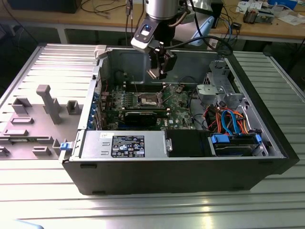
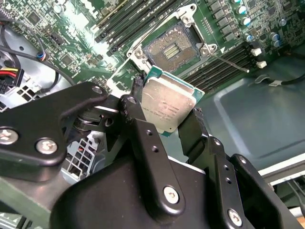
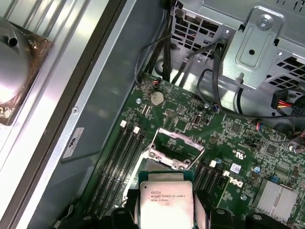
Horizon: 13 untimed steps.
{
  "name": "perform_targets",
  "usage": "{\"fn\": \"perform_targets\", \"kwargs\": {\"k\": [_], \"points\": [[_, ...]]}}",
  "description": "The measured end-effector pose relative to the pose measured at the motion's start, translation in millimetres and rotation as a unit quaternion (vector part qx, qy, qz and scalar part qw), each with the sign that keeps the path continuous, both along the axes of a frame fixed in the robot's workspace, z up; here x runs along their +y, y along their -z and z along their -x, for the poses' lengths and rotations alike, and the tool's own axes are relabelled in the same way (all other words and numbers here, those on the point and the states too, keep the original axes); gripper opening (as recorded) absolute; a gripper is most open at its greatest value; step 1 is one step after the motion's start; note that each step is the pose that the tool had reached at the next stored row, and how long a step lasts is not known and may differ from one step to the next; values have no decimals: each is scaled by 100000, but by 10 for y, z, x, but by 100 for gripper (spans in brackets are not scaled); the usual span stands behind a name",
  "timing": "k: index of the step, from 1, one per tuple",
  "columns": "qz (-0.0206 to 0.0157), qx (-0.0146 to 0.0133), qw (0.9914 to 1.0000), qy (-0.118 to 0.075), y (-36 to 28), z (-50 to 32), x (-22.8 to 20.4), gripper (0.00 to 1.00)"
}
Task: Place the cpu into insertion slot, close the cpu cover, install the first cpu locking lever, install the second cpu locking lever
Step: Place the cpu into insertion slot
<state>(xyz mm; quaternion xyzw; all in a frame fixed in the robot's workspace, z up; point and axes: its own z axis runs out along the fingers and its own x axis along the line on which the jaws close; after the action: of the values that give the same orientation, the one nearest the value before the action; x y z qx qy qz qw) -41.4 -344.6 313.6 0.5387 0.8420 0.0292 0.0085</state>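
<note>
My gripper (image 1: 159, 69) hangs over the open computer case, shut on the cpu (image 2: 167, 102), a flat square chip with a silvery top. In both wrist views the black fingers (image 2: 138, 95) clamp the chip by two opposite edges. The cpu (image 3: 167, 202) is in the air, a short way above the green board and tilted. The insertion slot (image 2: 172, 47) lies bare beneath it, a square socket with a metal rim and dark centre, also seen in the exterior view (image 1: 148, 99). The cpu cover (image 3: 164, 155) stands flipped up at the socket's edge towards the drive cage. A thin lever (image 2: 228, 61) sticks out beside the socket.
Long memory slots (image 2: 119, 24) run beside the socket. A black expansion card (image 1: 143, 116) lies in front of it. A metal drive cage (image 1: 217, 90) with coloured cables (image 1: 228, 119) fills the exterior view's right. Grey fixtures (image 1: 47, 105) stand outside the case on the left.
</note>
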Motion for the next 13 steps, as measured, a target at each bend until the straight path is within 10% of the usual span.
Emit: {"fn": "perform_targets", "kwargs": {"k": [13], "points": [[150,27,99968,2533,262,5,9,55]]}}
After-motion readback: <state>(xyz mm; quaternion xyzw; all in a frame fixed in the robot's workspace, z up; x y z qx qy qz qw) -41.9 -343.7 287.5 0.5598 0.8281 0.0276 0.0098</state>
